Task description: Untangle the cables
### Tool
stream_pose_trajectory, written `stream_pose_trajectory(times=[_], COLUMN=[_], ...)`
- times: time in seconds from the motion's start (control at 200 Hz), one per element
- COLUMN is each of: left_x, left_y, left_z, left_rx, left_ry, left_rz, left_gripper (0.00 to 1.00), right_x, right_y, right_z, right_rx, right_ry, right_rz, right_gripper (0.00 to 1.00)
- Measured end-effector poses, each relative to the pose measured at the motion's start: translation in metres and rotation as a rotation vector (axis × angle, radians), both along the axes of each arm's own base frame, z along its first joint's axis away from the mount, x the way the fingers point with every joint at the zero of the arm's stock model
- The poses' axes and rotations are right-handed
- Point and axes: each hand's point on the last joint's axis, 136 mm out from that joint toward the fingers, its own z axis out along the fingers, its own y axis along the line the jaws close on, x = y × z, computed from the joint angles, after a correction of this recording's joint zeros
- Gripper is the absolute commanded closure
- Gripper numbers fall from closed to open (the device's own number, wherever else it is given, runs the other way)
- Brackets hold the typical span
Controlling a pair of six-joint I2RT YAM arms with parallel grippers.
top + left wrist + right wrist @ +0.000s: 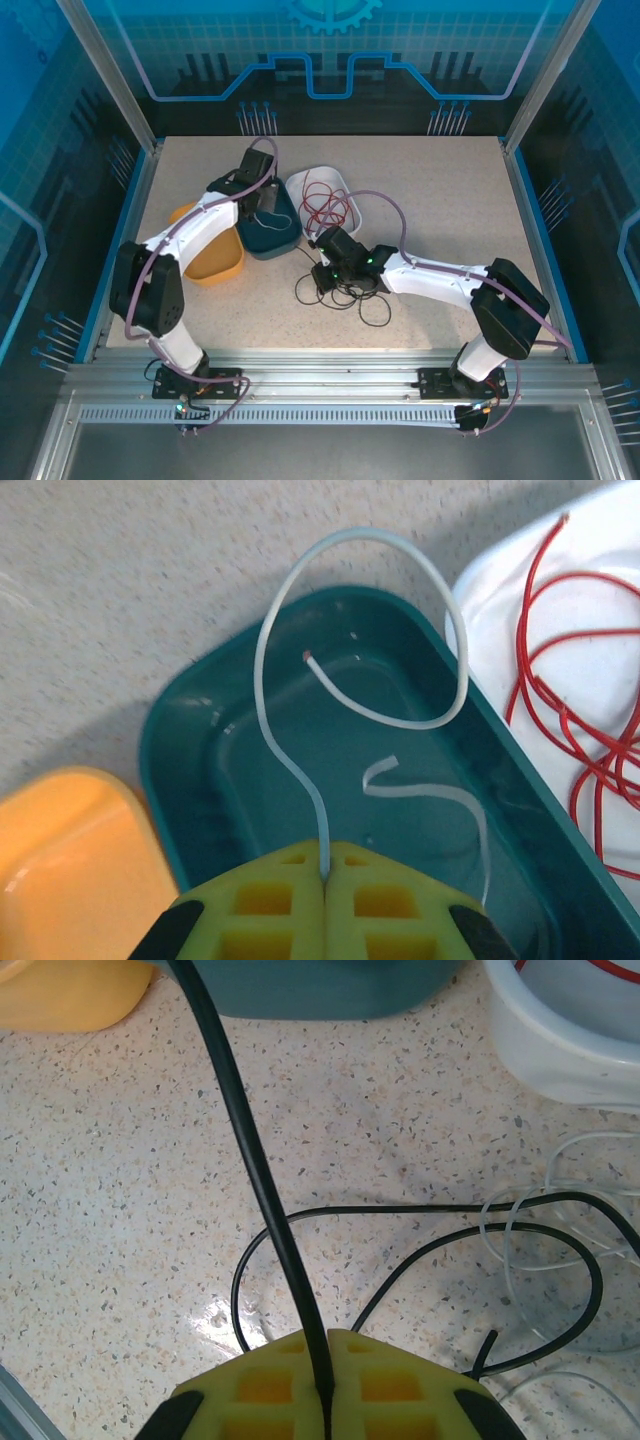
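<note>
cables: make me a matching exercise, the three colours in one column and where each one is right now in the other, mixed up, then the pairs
Column one
1. red cable
2. white cable
3. black cable

Column two
a. pinched in the right claw, the rest looping on the table
b. lying loose in the white bin
c. pinched in the left claw, curling over the teal bin

Pairs: 1-b, 2-c, 3-a
</note>
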Motion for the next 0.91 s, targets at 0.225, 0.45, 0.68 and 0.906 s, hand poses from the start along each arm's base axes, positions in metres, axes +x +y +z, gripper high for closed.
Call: stream_pose_trajectory(times=[0.225, 0.45, 0.68, 0.906], left_x=[-0.005, -0.005, -0.012, -0.02], left_y=[-0.006, -0.012, -0.008, -0.003], left_z=[-0.056, -0.086, -0.094, -0.079], left_rx=[-0.004, -0.013, 0.007, 0.018], left_ry=[0.147, 0.225, 0.278, 0.277], left_rz=[-0.004, -0.012, -0.001, 0.012], left_gripper=[1.0, 0.84, 0.5, 0.27], right_x=[-0.001, -0.002, -0.005, -0.005], right_y=[0.0, 0.001, 0.003, 0.004], right_z=[-0.001, -0.001, -0.001, -0.001], right_rx=[-0.001, -0.001, -0.003, -0.002], right_ry=[0.003, 0.002, 0.0, 0.001], right_rz=[-0.001, 0.003, 0.011, 0.011], right_gripper=[0.94, 0.94, 0.93, 0.83])
